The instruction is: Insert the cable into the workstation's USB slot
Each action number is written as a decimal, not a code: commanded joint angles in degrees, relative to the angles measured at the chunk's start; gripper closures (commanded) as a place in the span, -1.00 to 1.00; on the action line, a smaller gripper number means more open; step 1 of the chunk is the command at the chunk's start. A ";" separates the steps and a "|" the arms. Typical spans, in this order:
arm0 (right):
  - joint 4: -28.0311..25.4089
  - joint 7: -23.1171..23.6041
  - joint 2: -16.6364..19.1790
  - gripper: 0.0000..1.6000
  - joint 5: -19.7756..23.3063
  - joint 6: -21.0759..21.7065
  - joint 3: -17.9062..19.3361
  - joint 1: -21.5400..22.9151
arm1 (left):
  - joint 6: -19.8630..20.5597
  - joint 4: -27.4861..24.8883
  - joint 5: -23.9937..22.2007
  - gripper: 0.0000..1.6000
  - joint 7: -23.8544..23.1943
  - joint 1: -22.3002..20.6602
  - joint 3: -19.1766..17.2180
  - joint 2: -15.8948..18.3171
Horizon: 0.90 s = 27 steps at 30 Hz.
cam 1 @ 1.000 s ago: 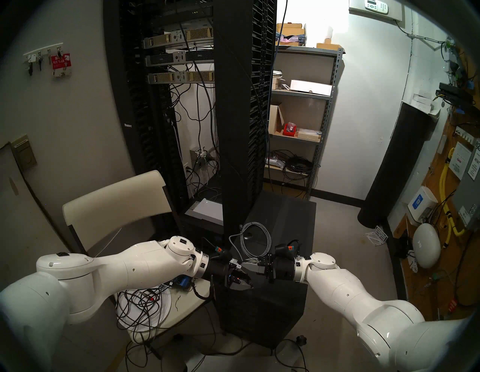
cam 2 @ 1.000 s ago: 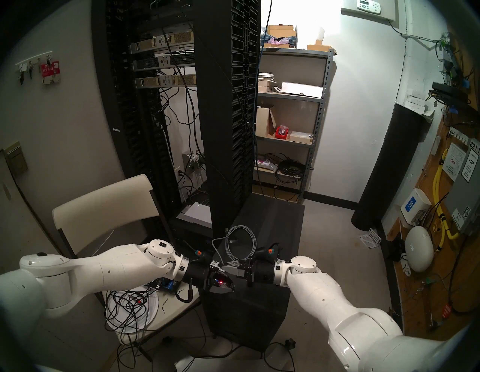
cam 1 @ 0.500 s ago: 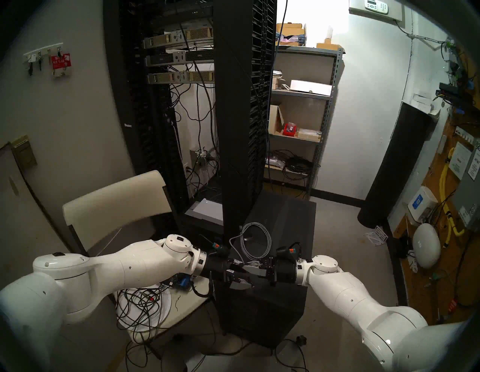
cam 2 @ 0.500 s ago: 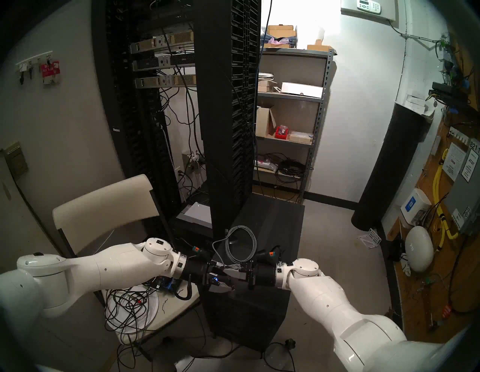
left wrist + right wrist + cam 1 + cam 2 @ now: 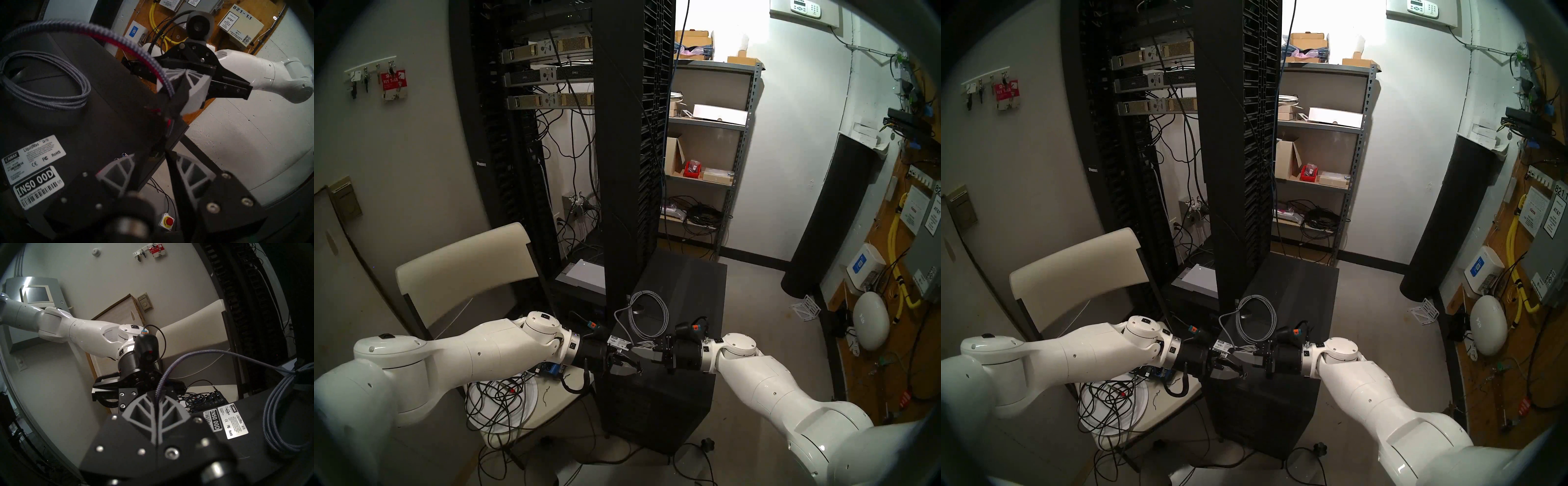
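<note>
1. Cluttered server room in the head view: a tall black rack [image 5: 633,135] fills the upper centre, grey shelving [image 5: 707,152] stands to its right, and a cream folding chair [image 5: 463,264] sits at lower left.
2. Low in the centre stands the workstation [image 5: 656,400], a black tower case seen from above; white barcode stickers [image 5: 34,171] lie on its top near the front edge.
3. Most of the cable [image 5: 648,314], light-grey and braided, rests coiled on the tower's top, just above the two arms in the frame.
4. One free length rises from the coil and runs into the right hand [image 5: 157,400], whose fingers are pressed together on the cable near its end, as the right wrist view shows.
5. Facing it from the left of the frame, the left hand [image 5: 153,157] hovers over the tower's front top edge with its fingers partly apart and the cable's plug end between them.
6. The plug tip itself hangs below the right hand's fingers, dark and blurred.
7. Judged step: the plug is held close to the front ports and not yet inserted.
8. Next, the plug likely needs lining up square with a slot, perhaps steadied by the left hand, then a straight gentle push.
</note>
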 commanded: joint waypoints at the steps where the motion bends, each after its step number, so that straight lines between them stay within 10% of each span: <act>1: -0.46 0.57 -0.64 1.00 0.26 -0.08 0.08 1.07 | -0.29 -1.95 -1.13 -0.29 0.02 -0.18 -1.12 0.52; 10: -0.37 0.80 -0.82 1.00 0.17 0.14 0.19 1.02 | -0.13 -3.60 -2.64 -0.69 0.18 -0.07 -2.38 1.77; 27: 0.68 1.58 -1.34 1.00 -0.18 -0.25 0.39 1.48 | 0.61 -4.06 -2.70 -0.37 1.10 0.12 -2.07 1.37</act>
